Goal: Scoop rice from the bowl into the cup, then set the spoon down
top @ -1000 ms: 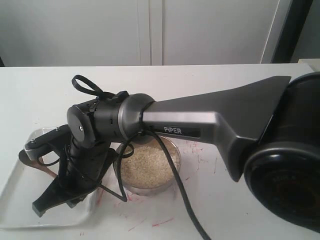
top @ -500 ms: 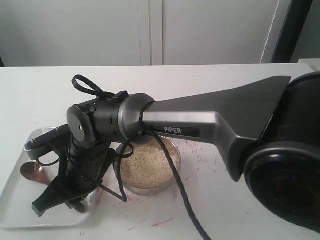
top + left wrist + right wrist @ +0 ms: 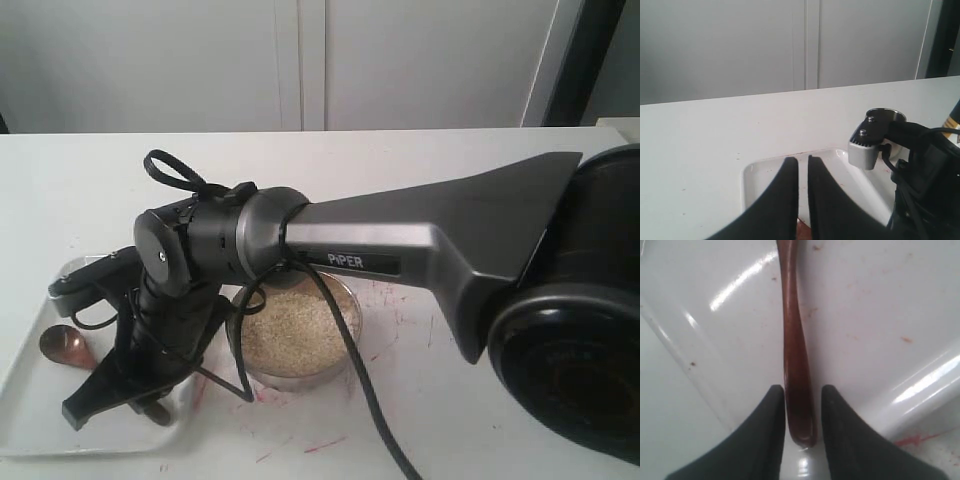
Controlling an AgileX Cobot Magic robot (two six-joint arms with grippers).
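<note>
Grasping the spoon (image 3: 792, 330) appears to be the step in hand. It lies flat in the white tray (image 3: 880, 300), with its handle end between the jaws of the right gripper (image 3: 802, 387) and its long axis running straight out beyond them. The jaws stand barely wider than the handle; whether they pinch it cannot be told. The right arm is nearer, so close it on the handle. The left gripper (image 3: 801, 160) is nearly closed and empty. The bowl (image 3: 350, 300) sits beside the tray.
</note>
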